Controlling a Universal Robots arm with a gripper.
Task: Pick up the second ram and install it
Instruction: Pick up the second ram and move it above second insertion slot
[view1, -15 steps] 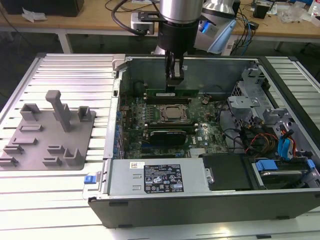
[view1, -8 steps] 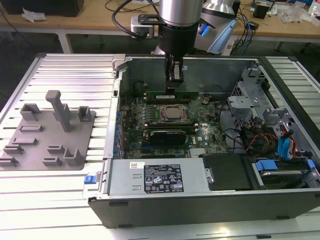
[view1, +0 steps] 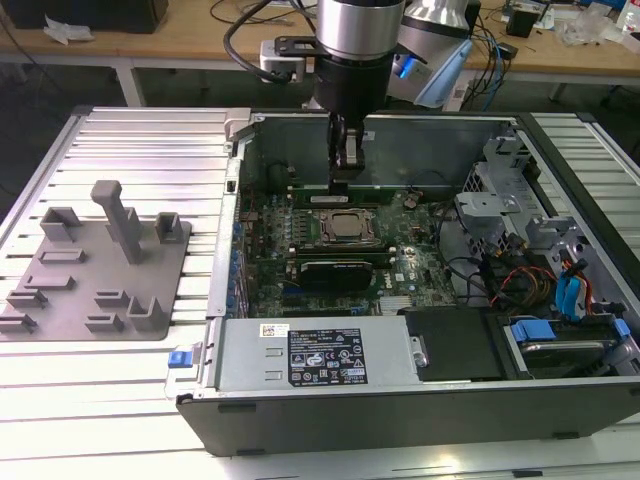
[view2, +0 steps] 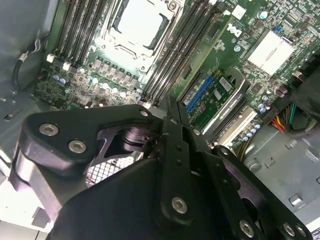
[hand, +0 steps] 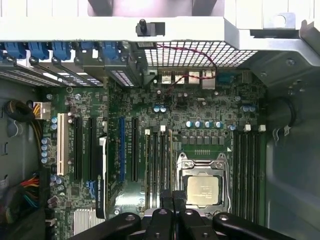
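Note:
My gripper (view1: 346, 178) hangs straight down inside the open computer case (view1: 232, 250), its tips over the memory slots (view1: 300, 192) between the processor (view1: 346, 227) and the graphics card. Both wrist views show the black fingers (view2: 168, 112) pressed together and shut, with a thin memory stick between them. The fingertips (hand: 172, 196) sit beside the processor socket (hand: 202, 190), over the near row of long dark slots (hand: 156, 160). A thin green strip (view1: 385, 190) runs along the slot row under the gripper in the exterior view. That strip is the memory stick in my fingers.
A grey fixture plate (view1: 100, 270) with upright holders lies on the ribbed table at the exterior view's left. Inside the case are a graphics card (view1: 345, 270), the power supply (view1: 315, 352), cables (view1: 500, 280) and blue drive bays (view1: 575, 300).

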